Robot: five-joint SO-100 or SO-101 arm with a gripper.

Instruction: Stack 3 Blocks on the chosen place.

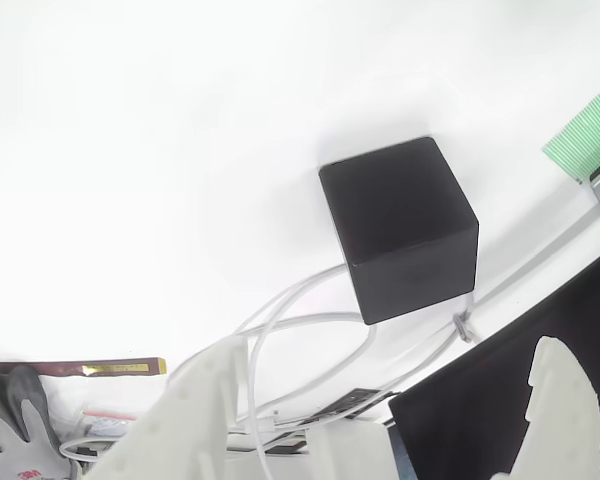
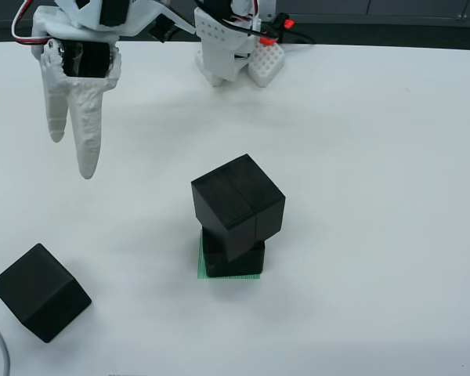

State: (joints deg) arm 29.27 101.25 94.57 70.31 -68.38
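2 blocks (image 2: 236,213) stacked on green patch (image 2: 200,273); jaws (image 2: 72,149) open, empty, upper left. Next: grasp 3rd block (image 2: 40,291), lower left.

White table (image 2: 376,157): plain, matte surface, seen from above and from the view that rides on the gripper.

Lying directly on it:
- Green-and-white striped patch (image 2: 206,276), near the middle in the view from above; it carries a black block (image 2: 243,258), with a second block (image 2: 237,205) on top, twisted and overhanging.
- Loose black block (image 2: 40,291), at lower left in the view from above, well apart from the patch.
- White robot base (image 2: 233,59), at the far edge.
- White cables (image 1: 310,330), looping beside the loose block in the gripper view.
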